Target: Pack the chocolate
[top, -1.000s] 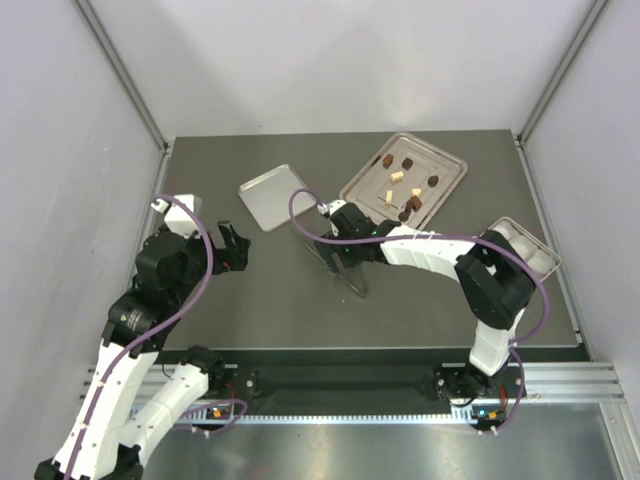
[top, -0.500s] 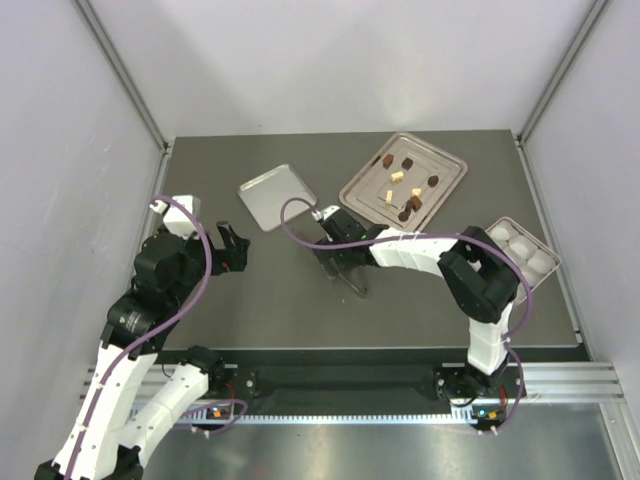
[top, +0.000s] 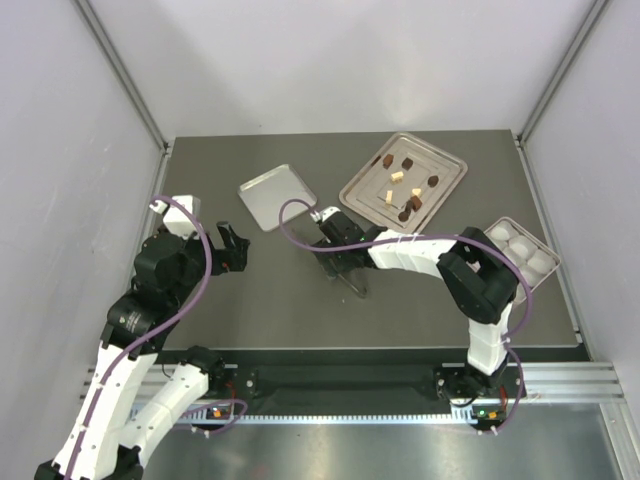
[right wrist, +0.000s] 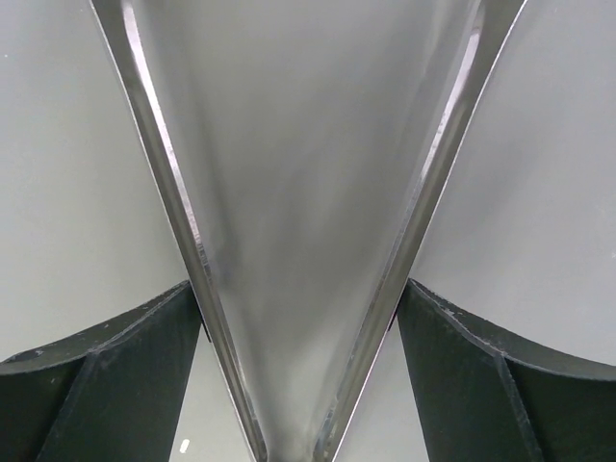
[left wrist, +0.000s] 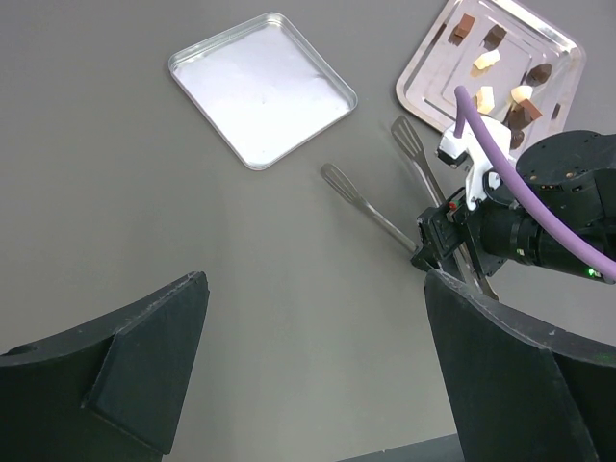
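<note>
Tongs [left wrist: 371, 207] between spread fingers of right claw [right wrist: 296, 289]; left claw [left wrist: 316, 279] apart, well off, over grey tabletop [left wrist: 144, 241].

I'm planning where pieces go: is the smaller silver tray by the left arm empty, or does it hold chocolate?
Empty: the smaller tray shows only bare metal; the chocolate sits on the larger tray.

Grey table [top: 270, 300]: tongs [left wrist: 367, 205] mid-surface. Small tray [top: 277, 196] far-left of tongs, larger tray [top: 365, 186] far-right, compartment tray [top: 525, 248] right.
</note>
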Tool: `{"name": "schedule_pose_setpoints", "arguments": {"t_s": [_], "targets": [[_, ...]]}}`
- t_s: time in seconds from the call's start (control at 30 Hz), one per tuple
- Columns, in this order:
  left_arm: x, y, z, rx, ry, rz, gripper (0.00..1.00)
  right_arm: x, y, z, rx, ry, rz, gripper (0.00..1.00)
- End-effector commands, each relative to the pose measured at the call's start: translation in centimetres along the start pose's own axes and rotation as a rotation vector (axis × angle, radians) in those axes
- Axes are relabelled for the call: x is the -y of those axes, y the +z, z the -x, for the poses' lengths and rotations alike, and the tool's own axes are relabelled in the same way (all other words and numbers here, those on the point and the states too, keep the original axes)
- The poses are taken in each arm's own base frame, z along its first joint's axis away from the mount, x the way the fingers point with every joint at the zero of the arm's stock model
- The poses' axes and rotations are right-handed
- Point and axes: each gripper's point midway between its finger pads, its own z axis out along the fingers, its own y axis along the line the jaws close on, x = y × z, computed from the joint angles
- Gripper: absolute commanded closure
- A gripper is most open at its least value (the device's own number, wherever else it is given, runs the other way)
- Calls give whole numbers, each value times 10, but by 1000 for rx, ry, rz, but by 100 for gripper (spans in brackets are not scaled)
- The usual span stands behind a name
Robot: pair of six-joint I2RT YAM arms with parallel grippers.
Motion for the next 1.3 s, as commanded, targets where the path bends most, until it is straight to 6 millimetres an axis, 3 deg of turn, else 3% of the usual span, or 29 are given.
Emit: {"name": "schedule_pose_setpoints", "arguments": {"t_s": [0.0, 0.2, 0.5, 0.7, 0.8, 1.0, 1.13, 1.27], "targets": [[3, -3, 8, 34, -12, -12, 1, -9, 7, -9, -17, 31, 18, 20], [4, -5, 10, 33, -14, -17, 1, -15, 12, -20, -55, 97, 34, 19], [4, -6, 9, 32, -20, -15, 1, -16, 13, -15, -57, 146, 37, 18], [4, -5, 10, 32, -23, -15, 1, -11, 13, -16, -67, 134, 15, 23], [5, -7, 11, 36, -23, -21, 1, -5, -6, 1, -46, 103, 3, 28], [7, -5, 7, 20, -35, -32, 1, -1, -77, 49, 25, 74, 55, 35], [11, 3, -7, -18, -65, -53, 1, 3, -120, 57, 40, 86, 83, 36], [19, 10, -23, -69, -129, -89, 1, 6, -147, 54, 37, 104, 105, 37]]}}
